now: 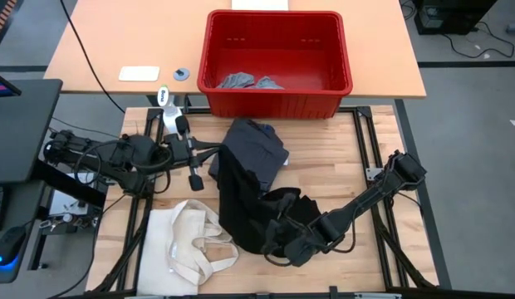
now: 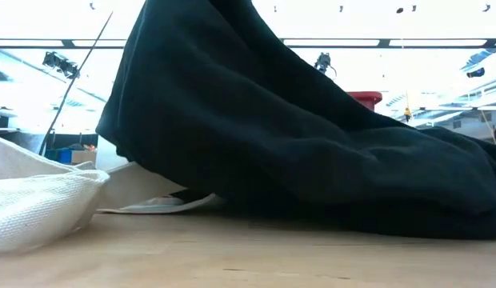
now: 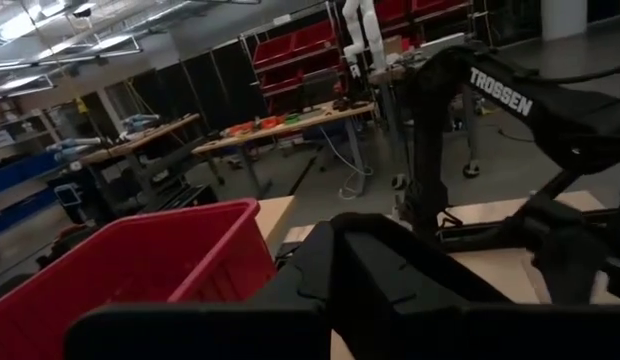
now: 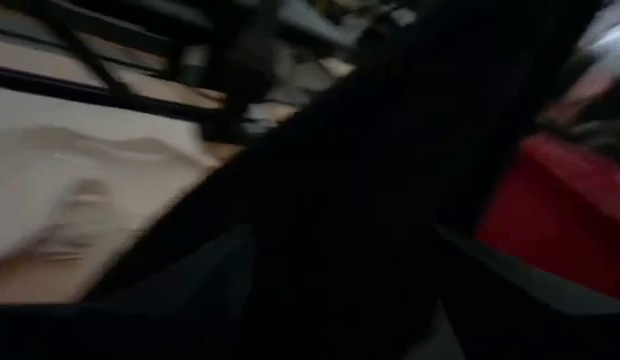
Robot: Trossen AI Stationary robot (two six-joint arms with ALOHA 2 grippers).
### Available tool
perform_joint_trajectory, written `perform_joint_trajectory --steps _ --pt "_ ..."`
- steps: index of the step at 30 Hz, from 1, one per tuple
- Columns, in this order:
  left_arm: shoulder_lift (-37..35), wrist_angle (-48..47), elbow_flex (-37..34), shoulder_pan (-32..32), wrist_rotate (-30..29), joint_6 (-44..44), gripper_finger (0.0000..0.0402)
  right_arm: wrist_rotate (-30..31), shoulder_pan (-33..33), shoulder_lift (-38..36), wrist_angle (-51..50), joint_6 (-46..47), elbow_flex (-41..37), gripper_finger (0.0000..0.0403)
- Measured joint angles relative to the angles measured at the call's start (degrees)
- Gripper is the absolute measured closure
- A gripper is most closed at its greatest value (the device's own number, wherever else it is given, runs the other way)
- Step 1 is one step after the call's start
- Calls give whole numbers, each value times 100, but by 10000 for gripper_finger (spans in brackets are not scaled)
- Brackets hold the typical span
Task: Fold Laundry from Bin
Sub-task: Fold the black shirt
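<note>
From above, centre frame, the large black piece (image 1: pixel 245 195) sprawls in soft, heavy folds over the pale wood-plank table (image 1: pixel 332 170), with a dark grey piece (image 1: pixel 256 145) bunched at its upper end. At the top sits the bin (image 1: pixel 278 91), glossy red plastic, thick-rimmed, rectangular, with rows of slots in its walls; smaller light grey pieces (image 1: pixel 241 81) lie crumpled on its floor. Lower left, the cream canvas tote bag (image 1: pixel 187 249) lies flat, coarse weave, long looping handles. The right gripper (image 1: pixel 282 241) is raised above the table at the black cloth's middle, right against the fabric; whether its fingers are spread or holding anything, I cannot tell from up here. The left gripper (image 1: pixel 209 152) reaches in from the left, high above the table at the black cloth's raised top end, fingers pinched together; whether cloth is caught between them I cannot tell.

Down at table height now: the black piece (image 2: pixel 296 136) rises like a matte tent across most of the frame, the tote's (image 2: pixel 40 200) rough woven canvas at the left, a sliver of red bin (image 2: pixel 368 99) behind.

Left wrist view: dark moulded fingers fill the bottom, the bin's (image 3: pixel 130 265) smooth red wall at lower left, and on the other arm (image 3: pixel 550 110), upper right, white capitals read "TROSSEN".

Right wrist view: blurred, but black cloth (image 4: pixel 390 180) sweeps diagonally across, pale canvas (image 4: pixel 80 210) at left, red plastic (image 4: pixel 560 220) at right. The fingers' hold is not clear here either.
</note>
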Motion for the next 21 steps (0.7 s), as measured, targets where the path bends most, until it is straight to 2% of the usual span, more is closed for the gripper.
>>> perform_joint_trajectory --steps 2,8,13,16,20,21 --pt "-12 2 0 -2 11 33 381 -360 -52 0 -180 648 0 108" --pt "-52 42 0 -32 11 39 381 -519 -282 7 -1448 2348 -2 125" --pt "-52 147 0 -157 14 146 381 -710 -390 7 -1734 2404 -10 161" --pt "-73 184 0 -241 19 212 381 -806 -398 7 -1772 2159 -35 228" --pt "-175 44 0 -430 164 476 381 -997 -380 -65 -2200 1789 -6 361" --pt "-213 -25 0 -486 276 521 381 -997 -338 -127 -2455 1786 31 381"
